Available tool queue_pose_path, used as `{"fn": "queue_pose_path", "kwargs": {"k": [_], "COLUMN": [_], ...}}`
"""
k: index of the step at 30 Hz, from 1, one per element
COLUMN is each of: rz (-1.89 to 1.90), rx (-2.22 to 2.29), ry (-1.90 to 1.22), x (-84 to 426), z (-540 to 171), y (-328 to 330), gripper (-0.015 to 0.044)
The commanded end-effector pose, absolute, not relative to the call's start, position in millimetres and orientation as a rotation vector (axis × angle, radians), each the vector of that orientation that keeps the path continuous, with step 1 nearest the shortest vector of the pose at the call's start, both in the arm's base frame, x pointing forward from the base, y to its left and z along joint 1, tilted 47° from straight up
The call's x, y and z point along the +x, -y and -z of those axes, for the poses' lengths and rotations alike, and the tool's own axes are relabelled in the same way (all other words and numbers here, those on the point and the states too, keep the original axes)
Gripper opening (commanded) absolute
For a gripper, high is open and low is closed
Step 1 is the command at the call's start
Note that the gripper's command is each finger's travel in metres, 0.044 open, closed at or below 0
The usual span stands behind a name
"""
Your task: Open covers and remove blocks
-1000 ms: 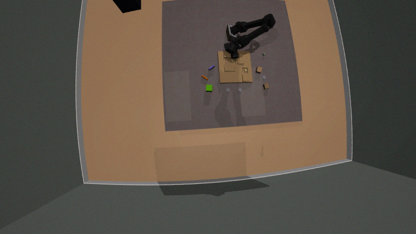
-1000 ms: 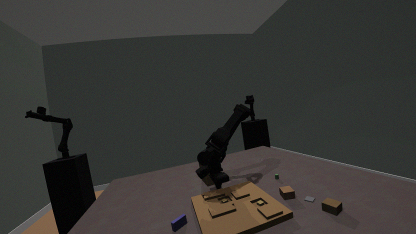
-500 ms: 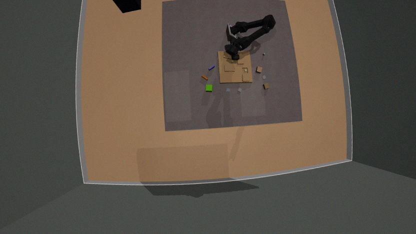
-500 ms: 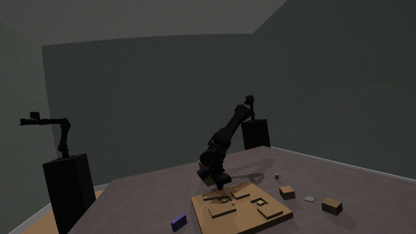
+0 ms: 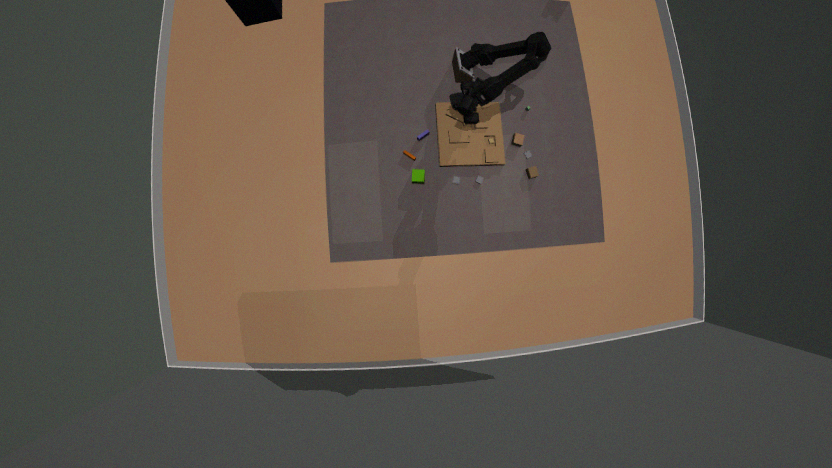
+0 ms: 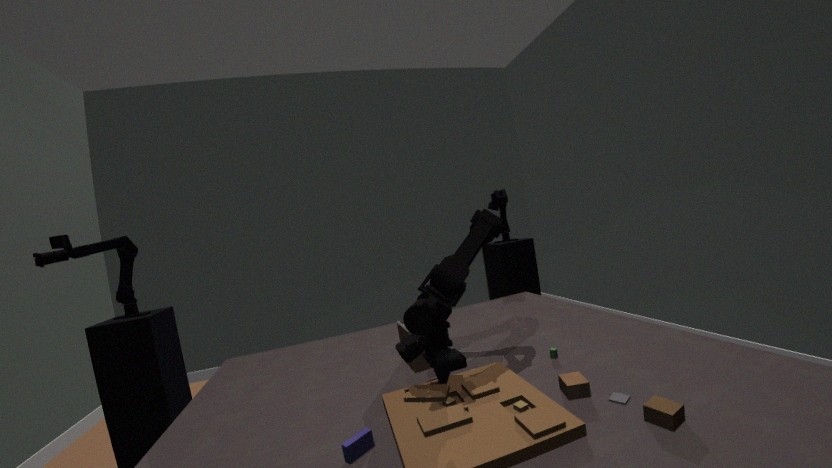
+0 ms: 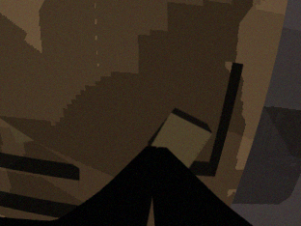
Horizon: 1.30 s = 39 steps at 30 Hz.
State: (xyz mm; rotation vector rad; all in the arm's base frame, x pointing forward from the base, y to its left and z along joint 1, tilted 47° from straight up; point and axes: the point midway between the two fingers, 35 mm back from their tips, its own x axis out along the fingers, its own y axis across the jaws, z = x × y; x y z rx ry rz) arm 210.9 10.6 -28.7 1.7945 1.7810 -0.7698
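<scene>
The wooden puzzle board lies under the arm. My gripper is shut and empty, low over the far part of the board by the far-left cover. A far-right cover, a near-left cover and a near-right cover also show. A pale block sits in the uncovered well beside the near-right cover. Another block shows in a well just past my fingertips, partly hidden by them in the wrist view.
Right of the board lie two brown blocks, a grey tile and a small green piece. Left are a purple bar, an orange bar and a green block.
</scene>
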Motion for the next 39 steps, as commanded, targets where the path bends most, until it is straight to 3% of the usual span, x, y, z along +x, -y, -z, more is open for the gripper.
{"fn": "queue_pose_path", "kwargs": {"k": [1, 39], "rz": [0.768, 0.766], "rx": [1.801, 1.801], "ry": [-1.778, -1.776], "x": [217, 255], "z": [29, 41], "y": [-10, 1], "gripper": [0.0, 0.0]}}
